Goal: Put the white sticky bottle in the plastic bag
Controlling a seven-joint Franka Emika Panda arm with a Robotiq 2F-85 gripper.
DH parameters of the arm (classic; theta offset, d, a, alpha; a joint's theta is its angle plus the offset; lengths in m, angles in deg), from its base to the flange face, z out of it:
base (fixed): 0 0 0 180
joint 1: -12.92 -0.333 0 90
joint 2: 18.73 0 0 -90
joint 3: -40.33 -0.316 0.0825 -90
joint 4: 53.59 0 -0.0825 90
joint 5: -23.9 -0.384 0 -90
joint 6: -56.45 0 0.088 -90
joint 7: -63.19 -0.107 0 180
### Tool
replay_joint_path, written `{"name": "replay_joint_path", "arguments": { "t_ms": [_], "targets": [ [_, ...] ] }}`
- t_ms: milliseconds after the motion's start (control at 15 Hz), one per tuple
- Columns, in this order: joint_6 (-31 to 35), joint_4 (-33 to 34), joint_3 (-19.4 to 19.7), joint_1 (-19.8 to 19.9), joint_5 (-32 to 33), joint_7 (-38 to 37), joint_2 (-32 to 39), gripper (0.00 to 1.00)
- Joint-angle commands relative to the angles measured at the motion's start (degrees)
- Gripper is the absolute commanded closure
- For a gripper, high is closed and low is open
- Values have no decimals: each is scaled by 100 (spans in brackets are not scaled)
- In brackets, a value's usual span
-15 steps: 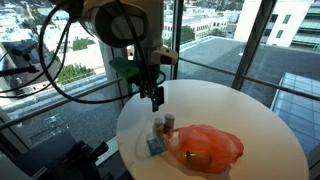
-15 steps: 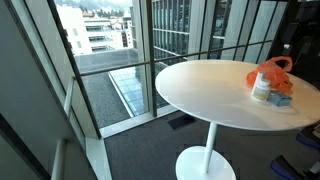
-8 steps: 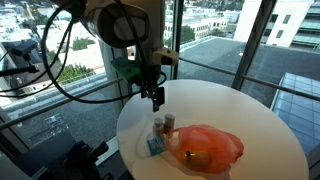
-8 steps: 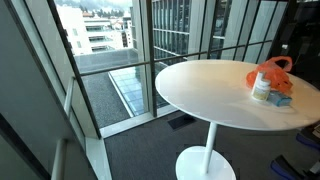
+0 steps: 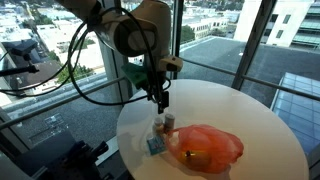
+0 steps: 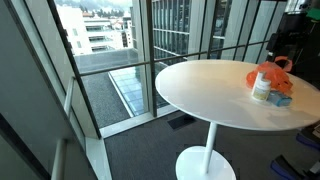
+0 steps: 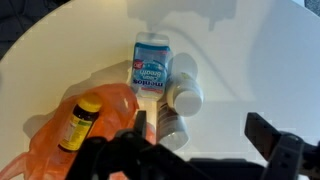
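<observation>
The white bottle (image 7: pixel 186 94) stands upright on the round white table (image 7: pixel 240 60), beside a second bottle with a dark label (image 7: pixel 169 122) and a blue and white box (image 7: pixel 152 66). The orange plastic bag (image 7: pixel 50 140) lies next to them with a yellow bottle (image 7: pixel 79 122) inside. In an exterior view the white bottle (image 5: pixel 159 125) stands left of the bag (image 5: pixel 208 147). My gripper (image 5: pixel 160 99) hangs open and empty above the bottles; in the wrist view (image 7: pixel 200 135) its jaws stand wide apart, one on each side of the white bottle.
The table (image 5: pixel 260 120) stands beside tall windows and a railing (image 6: pixel 120 60). In an exterior view the bag (image 6: pixel 270 74), the bottle (image 6: pixel 261 92) and the box (image 6: pixel 283 98) sit toward the table's right side.
The arm has swung a little to the right and turned above the bottles. It now shows at the top right of the view from across the table. Nothing on the table moved.
</observation>
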Motion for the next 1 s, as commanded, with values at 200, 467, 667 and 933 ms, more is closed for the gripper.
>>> {"name": "replay_joint_path", "arguments": {
  "t_ms": [200, 467, 667, 933],
  "targets": [
    [390, 267, -44, -51, 12, -372, 733, 0],
    [640, 334, -42, -138, 104, -560, 1122, 0],
    [769, 422, -16, -215, 150, -674, 1385, 0],
    [840, 528, 20, -305, 194, -815, 1635, 0]
  ]
}}
